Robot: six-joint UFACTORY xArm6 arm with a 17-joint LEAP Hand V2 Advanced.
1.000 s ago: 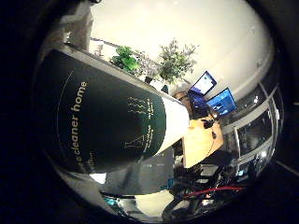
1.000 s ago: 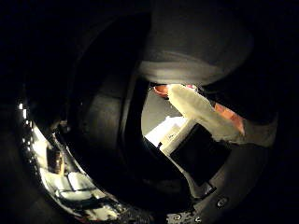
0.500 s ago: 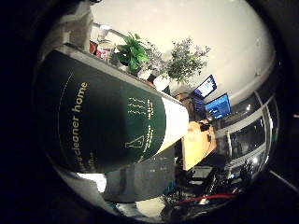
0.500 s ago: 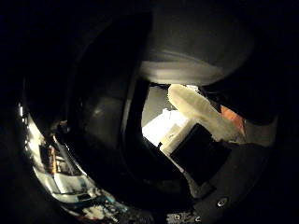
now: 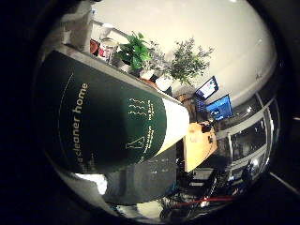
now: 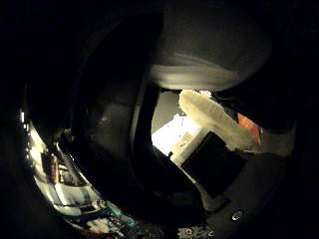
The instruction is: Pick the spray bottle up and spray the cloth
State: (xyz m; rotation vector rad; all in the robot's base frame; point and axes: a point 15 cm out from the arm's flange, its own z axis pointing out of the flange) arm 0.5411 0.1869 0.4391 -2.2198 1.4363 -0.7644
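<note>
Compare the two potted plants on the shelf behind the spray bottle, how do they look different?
The nearer plant has broad, bright green leaves and sits low; the farther plant has fine, small, greyer foliage and stands taller and bushier. The nearer one is partly hidden behind the spray bottle, while the farther one shows its pale pot. Both stand in light pots along the same shelf against the pale wall.
</note>
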